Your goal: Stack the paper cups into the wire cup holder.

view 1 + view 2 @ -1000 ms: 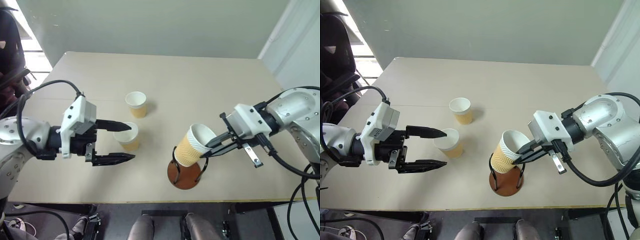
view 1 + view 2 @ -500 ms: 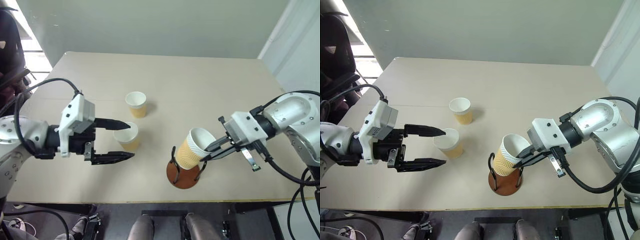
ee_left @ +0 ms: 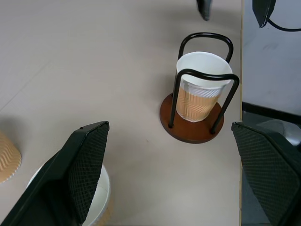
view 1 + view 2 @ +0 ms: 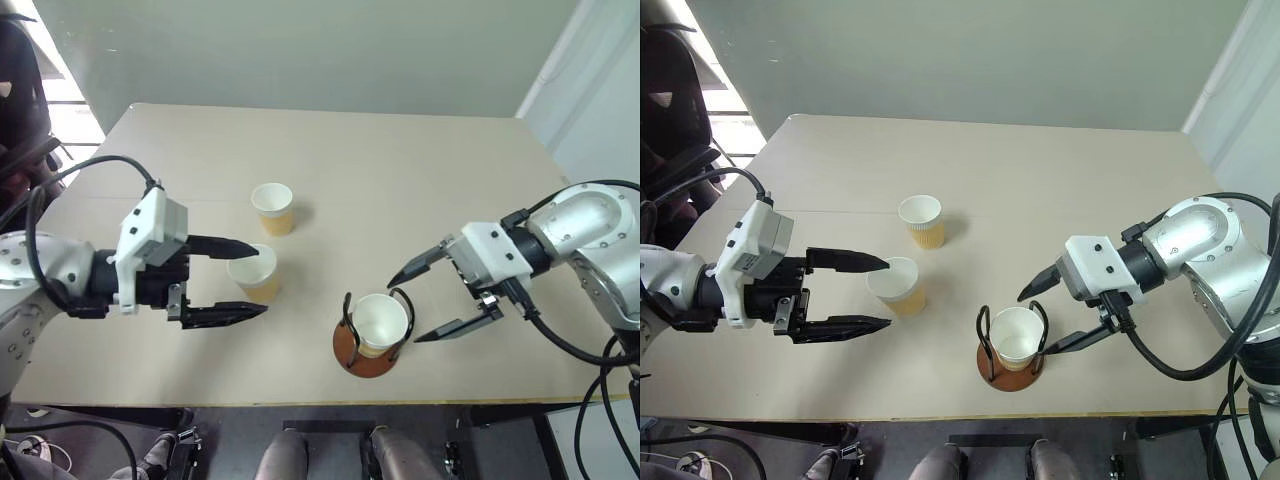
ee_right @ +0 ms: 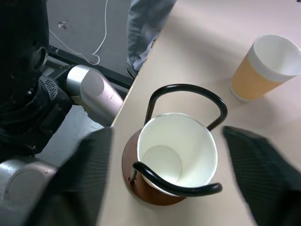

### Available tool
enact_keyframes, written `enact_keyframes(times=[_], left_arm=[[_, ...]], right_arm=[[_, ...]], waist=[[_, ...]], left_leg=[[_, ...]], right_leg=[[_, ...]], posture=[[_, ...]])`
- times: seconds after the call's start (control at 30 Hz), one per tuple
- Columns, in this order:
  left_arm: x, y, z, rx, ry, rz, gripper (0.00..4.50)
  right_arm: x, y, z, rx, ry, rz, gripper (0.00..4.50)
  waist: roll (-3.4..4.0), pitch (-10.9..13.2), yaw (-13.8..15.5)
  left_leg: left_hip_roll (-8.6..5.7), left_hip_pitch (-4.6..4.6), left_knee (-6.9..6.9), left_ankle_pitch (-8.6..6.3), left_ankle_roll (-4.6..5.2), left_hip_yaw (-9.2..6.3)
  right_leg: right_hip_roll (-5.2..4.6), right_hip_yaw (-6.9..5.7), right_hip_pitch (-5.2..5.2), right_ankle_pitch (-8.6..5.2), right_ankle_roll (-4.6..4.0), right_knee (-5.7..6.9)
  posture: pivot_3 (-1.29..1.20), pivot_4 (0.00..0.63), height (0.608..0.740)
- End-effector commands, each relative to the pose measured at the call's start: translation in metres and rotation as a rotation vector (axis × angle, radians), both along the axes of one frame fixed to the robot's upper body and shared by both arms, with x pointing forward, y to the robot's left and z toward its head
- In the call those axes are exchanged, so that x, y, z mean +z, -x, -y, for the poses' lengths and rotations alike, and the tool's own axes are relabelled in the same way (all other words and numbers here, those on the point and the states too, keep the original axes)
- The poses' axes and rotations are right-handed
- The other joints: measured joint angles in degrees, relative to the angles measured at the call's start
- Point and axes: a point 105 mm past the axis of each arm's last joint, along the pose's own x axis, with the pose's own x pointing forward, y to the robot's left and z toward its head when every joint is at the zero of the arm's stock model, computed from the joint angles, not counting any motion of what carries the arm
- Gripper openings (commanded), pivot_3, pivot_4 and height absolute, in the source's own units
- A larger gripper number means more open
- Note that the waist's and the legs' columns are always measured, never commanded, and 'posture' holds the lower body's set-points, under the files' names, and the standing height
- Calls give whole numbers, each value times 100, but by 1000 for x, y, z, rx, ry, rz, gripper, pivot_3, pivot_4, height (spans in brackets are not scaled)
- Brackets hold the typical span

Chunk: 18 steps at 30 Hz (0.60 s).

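A tan ribbed paper cup [image 4: 380, 323] sits upright inside the black wire cup holder on a round rust-brown base [image 4: 367, 358]. The right gripper [image 4: 416, 304] stands wide open just right of the holder, holding nothing. The left gripper [image 4: 252, 281], also wide open, flanks a second cup [image 4: 255, 273] left of the holder; a third cup [image 4: 273, 207] stands beyond it.

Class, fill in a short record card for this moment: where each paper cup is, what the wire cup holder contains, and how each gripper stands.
cup in holder: one paper cup upright inside the wire cup holder
near cup: paper cup between the left gripper's open fingers, not gripped
far cup: paper cup standing alone farther back on the table
right gripper: open, beside the holder, holding nothing
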Motion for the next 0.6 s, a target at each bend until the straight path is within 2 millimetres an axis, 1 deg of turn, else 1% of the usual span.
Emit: enact_keyframes(times=[0.03,0.07,0.13,0.2,0.27,0.3,0.37,0.43,0.47,0.5,0.53,0.57,0.6], left_arm=[[6,0,-4,3,-33,35,4500],[5,-1,-5,5,-46,32,4500],[0,-4,-11,25,-100,25,4500],[-6,-8,-17,55,-153,12,4500],[-12,-11,-21,73,-223,4,4500],[-15,-12,-22,77,-251,3,4500],[-19,-15,-25,83,-285,2,4500],[-22,-19,-28,90,-295,-3,4500],[-22,-21,-29,91,-295,-3,4500],[-23,-23,-30,89,-296,-4,4500],[-23,-24,-30,84,-300,-5,4500],[-24,-25,-29,78,-304,-6,4500],[-26,-27,-29,72,-310,-8,4500]], right_arm=[[14,-17,12,-85,-19,75,4481],[19,-23,17,-119,-32,88,4481],[38,-39,32,-212,-104,128,4481],[70,-55,50,-331,-281,112,4481],[106,-62,73,-415,-519,80,4481],[118,-62,81,-428,-597,75,4481],[131,-53,87,-406,-678,76,4481],[152,-33,87,-317,-799,57,4481],[159,-23,87,-270,-847,42,4481],[161,-17,86,-242,-867,29,4481],[159,-14,85,-231,-866,21,4481],[155,-11,82,-227,-849,8,4481],[151,-8,78,-217,-835,-4,4481]], waist=[[0,0,1],[0,0,1],[0,0,4],[2,1,5],[2,1,29],[2,1,43],[1,1,57],[2,1,50],[3,2,49],[4,2,48],[4,2,47],[4,2,26],[3,2,6]], left_leg=[[0,0,1,0,0,0],[0,0,1,0,0,-1],[0,0,2,0,0,-1],[0,0,2,0,0,-2],[0,-2,1,0,1,-2],[0,-2,-1,0,1,-3],[0,-1,-12,0,1,-4],[0,-1,-21,0,0,-4],[-1,-3,-29,2,-4,-1],[0,-5,-33,6,-10,-1],[1,-8,-36,31,-54,-1],[0,-14,-43,38,-67,-11],[-17,-25,-56,47,-78,-60]], right_leg=[[0,0,0,1,0,1],[-1,0,0,2,0,1],[-2,0,-1,3,-1,1],[-3,1,-2,4,-2,0],[-6,4,-7,6,-4,0],[-5,4,-8,6,-5,-1],[-5,3,-9,2,-11,-3],[-5,-1,-13,-4,-21,-2],[-4,-1,-19,-6,-24,-2],[-3,-1,-24,-7,-25,-1],[1,-1,-28,-7,-26,0],[2,-8,-26,-9,-29,0],[-10,-42,-15,-12,-31,-8]], posture=[[0,150,740],[0,150,740],[0,150,740],[0,150,740],[0,150,740],[0,150,740],[0,150,740],[0,150,740],[0,150,740],[0,150,740],[0,150,740],[0,150,740],[0,150,740]])
